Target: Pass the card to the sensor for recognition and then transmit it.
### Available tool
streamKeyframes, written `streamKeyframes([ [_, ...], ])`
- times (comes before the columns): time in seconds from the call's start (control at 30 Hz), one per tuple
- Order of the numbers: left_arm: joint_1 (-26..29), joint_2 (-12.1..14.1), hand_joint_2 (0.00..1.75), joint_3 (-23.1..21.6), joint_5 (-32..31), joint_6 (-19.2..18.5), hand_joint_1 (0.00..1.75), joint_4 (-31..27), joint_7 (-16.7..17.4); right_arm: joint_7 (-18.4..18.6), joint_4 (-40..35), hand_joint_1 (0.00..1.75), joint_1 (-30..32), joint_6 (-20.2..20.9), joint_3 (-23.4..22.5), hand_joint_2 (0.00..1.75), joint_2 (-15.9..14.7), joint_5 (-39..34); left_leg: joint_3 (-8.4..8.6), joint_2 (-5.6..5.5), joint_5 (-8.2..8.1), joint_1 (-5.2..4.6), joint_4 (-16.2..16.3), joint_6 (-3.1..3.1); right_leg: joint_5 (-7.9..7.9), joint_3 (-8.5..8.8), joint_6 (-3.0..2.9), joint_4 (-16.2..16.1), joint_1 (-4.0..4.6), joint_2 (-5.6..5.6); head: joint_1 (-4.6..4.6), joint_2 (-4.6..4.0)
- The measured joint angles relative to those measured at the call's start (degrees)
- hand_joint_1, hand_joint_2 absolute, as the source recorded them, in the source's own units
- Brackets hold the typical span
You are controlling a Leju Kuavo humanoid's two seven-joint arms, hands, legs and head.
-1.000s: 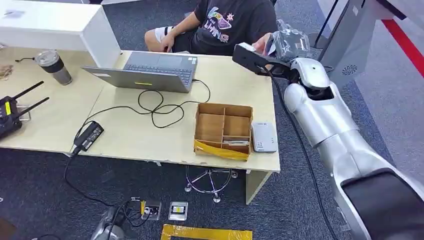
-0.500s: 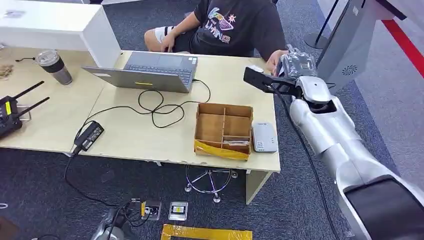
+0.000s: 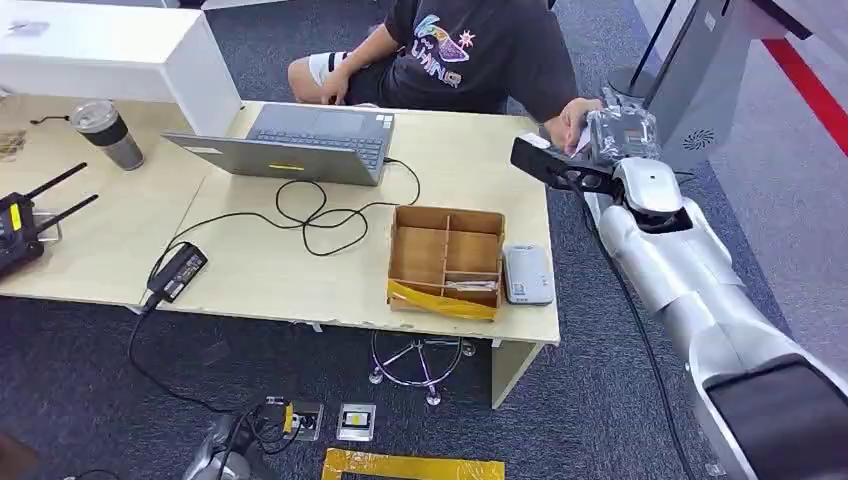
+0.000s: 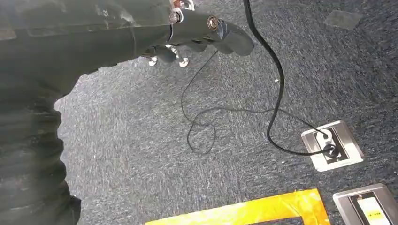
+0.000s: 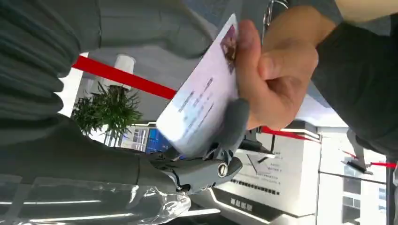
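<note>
Card point(image 5: 199, 110) sits pinched in the right robot hand point(image 5: 206, 159) while a person's hand point(image 5: 274, 79) grips it; left robot hand point(image 4: 197, 33) hangs curled, holding nothing.

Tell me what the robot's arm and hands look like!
The right arm is shiny silver with rounded shells, and a black cable runs along it. The right hand is grey and wrapped in clear crinkly plastic. The left hand has a dark grey ribbed cover, dark fingers and small silver screws.
</note>
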Motion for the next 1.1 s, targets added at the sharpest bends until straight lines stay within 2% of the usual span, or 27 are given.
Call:
streamKeyframes([
  [0.1, 0.0, 0.0, 1.75, -0.07, 0.0, -0.04, 0.0, 0.0, 0.0, -0.74, 0.0, 0.0, 0.02, -1.98, 0.02, 1.75, -0.02, 0.04, 0.0, 0.0, 0.0, 0.0, 0.0, 0.0, 0.0, 0.0, 0.0, 0.0, 0.0, 0.0, -0.02, 0.02],
  [0.2, 0.03, 0.02, 1.75, -0.11, 0.06, 0.02, 0.0, 0.0, 0.0, -2.34, 0.0, 0.0, 0.0, -6.66, -0.13, 1.75, -0.04, -0.76, -0.01, 0.0, 0.0, 0.0, 0.0, 0.0, 0.0, 0.01, 0.0, 0.0, 0.0, 0.0, 0.0, 0.0],
  [0.43, 0.84, 0.37, 1.75, -0.09, 0.68, 0.55, 0.0, 0.0, 0.0, -9.97, -1.31, 0.0, -0.1, -14.03, -4.79, 1.75, -0.09, -11.22, -0.02, -0.01, 0.0, 0.0, 0.0, 0.0, 0.0, 0.01, 0.0, 0.0, 0.0, -0.01, 0.0, 0.02],
  [0.53, 1.34, 0.81, 1.75, -0.07, 1.2, 0.81, 0.0, 0.0, -0.02, -12.31, -3.52, 0.0, 0.03, -14.31, -7.63, 1.75, -0.11, -14.95, -0.01, 0.0, 0.0, 0.0, 0.0, 0.0, 0.0, 0.0, 0.0, 0.0, 0.0, 0.0, 0.0, 0.0],
  [0.8, 1.85, 1.25, 1.75, -0.07, 1.36, 0.96, 0.0, 0.0, -0.17, -12.7, -7.19, 0.0, 0.61, -14.27, -11.61, 1.75, -0.11, -16.02, -0.01, -0.01, 0.0, 0.0, -0.01, 0.0, 0.0, 0.01, 0.0, 0.0, 0.0, -0.01, 0.0, 0.02],
  [1.1, 1.89, 1.25, 1.75, -0.04, 1.38, 1.23, 0.0, 0.0, -0.22, -13.4, -7.54, 0.0, 0.72, -14.29, -12.02, 1.75, -0.11, -17.52, -0.01, 0.0, 0.0, 0.0, -0.01, 0.0, 0.0, 0.01, 0.0, 0.0, 0.0, -0.01, -0.02, 0.0],
])
